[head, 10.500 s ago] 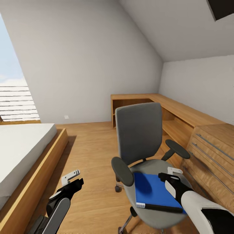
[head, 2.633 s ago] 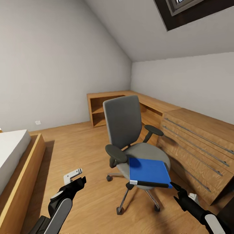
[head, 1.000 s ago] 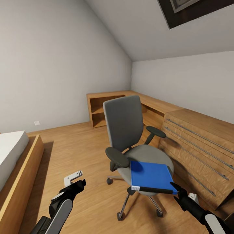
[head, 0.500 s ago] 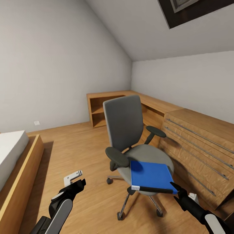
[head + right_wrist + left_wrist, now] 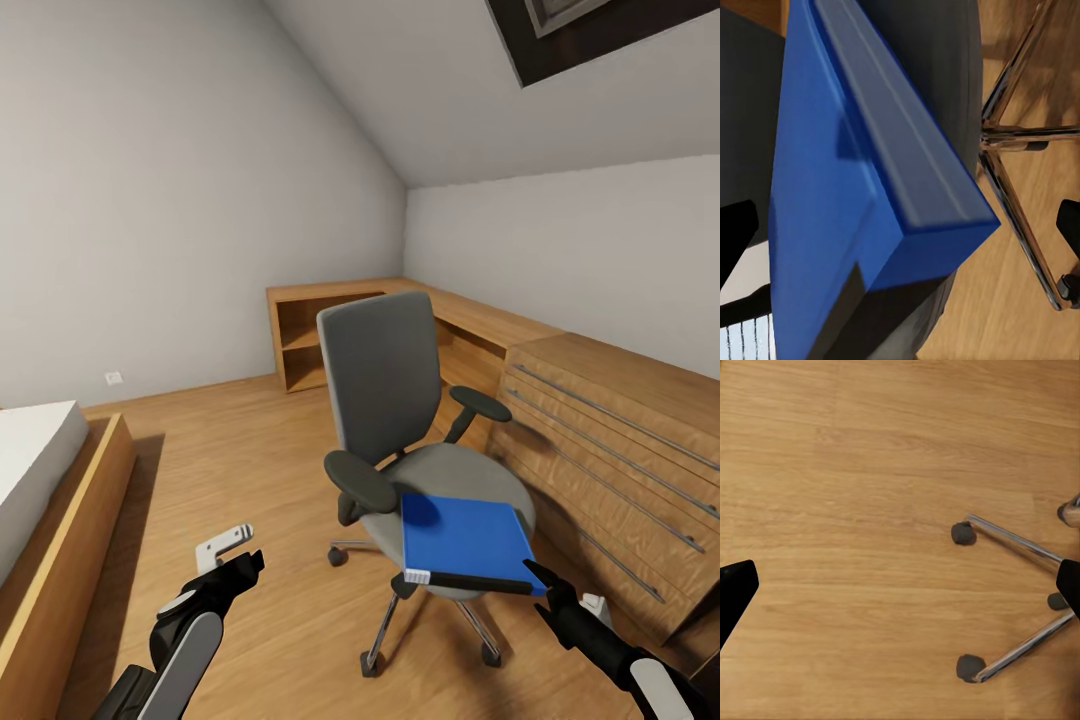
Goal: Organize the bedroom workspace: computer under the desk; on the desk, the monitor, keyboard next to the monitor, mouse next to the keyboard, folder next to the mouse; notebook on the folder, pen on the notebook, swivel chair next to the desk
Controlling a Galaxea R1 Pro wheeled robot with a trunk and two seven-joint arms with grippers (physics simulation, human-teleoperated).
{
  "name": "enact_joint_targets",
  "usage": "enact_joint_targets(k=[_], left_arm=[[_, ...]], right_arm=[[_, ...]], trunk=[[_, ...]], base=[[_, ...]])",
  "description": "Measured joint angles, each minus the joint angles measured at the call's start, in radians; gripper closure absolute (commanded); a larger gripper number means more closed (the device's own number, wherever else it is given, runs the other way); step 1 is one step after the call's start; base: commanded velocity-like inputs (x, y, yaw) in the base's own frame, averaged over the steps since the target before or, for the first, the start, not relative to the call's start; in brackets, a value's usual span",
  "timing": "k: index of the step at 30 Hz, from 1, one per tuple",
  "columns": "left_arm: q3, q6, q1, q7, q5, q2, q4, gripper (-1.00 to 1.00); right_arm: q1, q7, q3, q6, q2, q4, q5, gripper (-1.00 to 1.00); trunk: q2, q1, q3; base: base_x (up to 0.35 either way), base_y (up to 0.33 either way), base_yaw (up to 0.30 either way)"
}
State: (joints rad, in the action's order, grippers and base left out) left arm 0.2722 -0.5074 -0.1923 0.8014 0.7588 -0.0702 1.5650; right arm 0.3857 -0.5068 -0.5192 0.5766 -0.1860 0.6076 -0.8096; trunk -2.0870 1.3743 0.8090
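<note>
Head view is looking down at the chair (image 5: 400, 400), which is standing on the wood floor (image 5: 250, 450) beside the wooden drawers (image 5: 610, 450). The folder (image 5: 462, 538) is lying flat on the front edge of the seat, with its front corner sticking out past the seat. The right gripper (image 5: 556, 598) is sitting just beside that corner, low at the right. In the right wrist view the folder (image 5: 847, 195) is very close, and one dark fingertip is showing at each side edge, so its fingers are spread wide apart with nothing pinched between them. The left gripper (image 5: 232, 560) is hanging over bare floor, well apart from the chair. In the left wrist view its fingers are spread wide too, above the floor (image 5: 855, 495) and the chair's shiny legs (image 5: 1016, 585). The bed (image 5: 40, 500) is lying at the left.
</note>
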Motion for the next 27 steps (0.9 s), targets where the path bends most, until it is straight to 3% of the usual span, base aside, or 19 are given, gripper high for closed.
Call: enact_joint_targets(k=[19, 20, 27], left_arm=[[-0.001, -0.002, 0.000, -0.001, 0.003, -0.001, -0.002, -1.00], [-0.001, -0.001, 0.000, -0.001, 0.003, -0.001, -0.002, -1.00], [-0.001, -0.002, 0.000, -0.001, 0.004, -0.001, -0.002, -1.00]], right_arm=[[0.000, 0.001, 0.000, 0.000, 0.000, 0.000, 0.000, -1.00], [0.000, 0.001, 0.000, 0.000, 0.000, 0.000, 0.000, 1.00], [0.000, 0.001, -0.001, 0.002, 0.000, 0.001, -0.005, 1.00]], trunk=[[0.000, 0.000, 0.000], [0.000, 0.000, 0.000], [0.000, 0.000, 0.000]], base=[[0.045, 0.018, 0.000], [0.003, 0.001, 0.000], [0.000, 0.000, 0.000]])
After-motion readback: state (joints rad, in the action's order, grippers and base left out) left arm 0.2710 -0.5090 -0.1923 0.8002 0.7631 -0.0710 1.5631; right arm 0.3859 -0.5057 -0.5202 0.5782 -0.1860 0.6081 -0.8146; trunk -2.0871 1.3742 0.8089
